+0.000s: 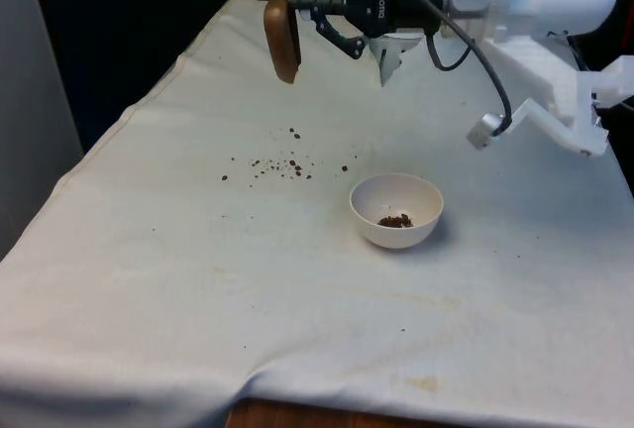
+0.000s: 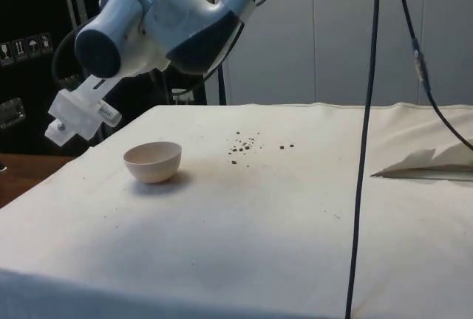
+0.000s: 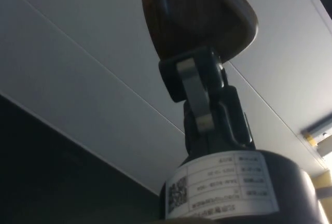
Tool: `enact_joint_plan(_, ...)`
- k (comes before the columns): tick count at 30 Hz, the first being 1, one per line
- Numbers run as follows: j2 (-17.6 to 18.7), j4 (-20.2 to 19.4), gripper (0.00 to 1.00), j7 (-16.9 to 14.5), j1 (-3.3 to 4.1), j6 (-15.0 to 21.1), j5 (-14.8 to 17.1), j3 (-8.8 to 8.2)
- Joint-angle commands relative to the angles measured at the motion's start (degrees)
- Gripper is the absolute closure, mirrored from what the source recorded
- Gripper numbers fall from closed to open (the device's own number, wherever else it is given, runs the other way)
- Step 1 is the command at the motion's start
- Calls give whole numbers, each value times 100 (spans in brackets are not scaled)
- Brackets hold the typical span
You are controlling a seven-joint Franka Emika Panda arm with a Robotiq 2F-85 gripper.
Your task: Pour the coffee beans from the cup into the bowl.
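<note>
While black two-finger gripper [image 1: 297,14] clamps brown wooden cup [image 1: 282,39] tipped sideways, high over cloth, white round bowl [image 1: 396,210] sits well apart toward front view's right. Risk: cup not above bowl, more dark coffee beans [image 1: 282,163] scatter onto white tablecloth [image 1: 198,289].

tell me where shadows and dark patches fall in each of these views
Front view: the bowl casts only a faint shadow on the cloth, and the backdrop is black. Side view: a soft shadow sits under the bowl, with even light on the spilled beans. Wrist view: the brown cup is dim and underlit against a bright surface behind it.
</note>
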Motion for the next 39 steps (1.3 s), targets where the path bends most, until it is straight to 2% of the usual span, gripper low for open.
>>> enact_joint_plan(1, -74, -74, 100, -6, -74, 143, 34, 34)
enact_joint_plan(5, -183, -149, 100, 17, -97, 344, 183, -80)
enact_joint_plan(6, -103, -74, 100, 17, -23, 195, 143, -115)
enact_joint_plan(7, -206, -166, 100, 23, -97, 384, 223, -103)
enact_joint_plan(13, -355, -275, 100, 6, -109, 665, 430, -281)
enact_joint_plan(14, -281, -206, 100, 23, -34, 527, 401, -315)
enact_joint_plan(15, -378, -292, 100, 0, -109, 705, 464, -304)
enact_joint_plan(21, -510, -384, 100, -80, -109, 968, 682, -470)
enact_joint_plan(22, -447, -321, 100, -34, -40, 842, 659, -510)
enact_joint_plan(23, -464, -338, 100, -52, -40, 882, 688, -533)
enact_joint_plan(24, -539, -407, 100, -115, -109, 1037, 745, -516)
enact_joint_plan(30, -584, -418, 100, -275, -97, 1261, 934, -653)
enact_joint_plan(31, -533, -378, 100, -223, -40, 1157, 905, -693)
enact_joint_plan(32, -584, -418, 100, -309, -103, 1289, 957, -670)
enact_joint_plan(39, -590, -390, 100, -561, -103, 1495, 1169, -814)
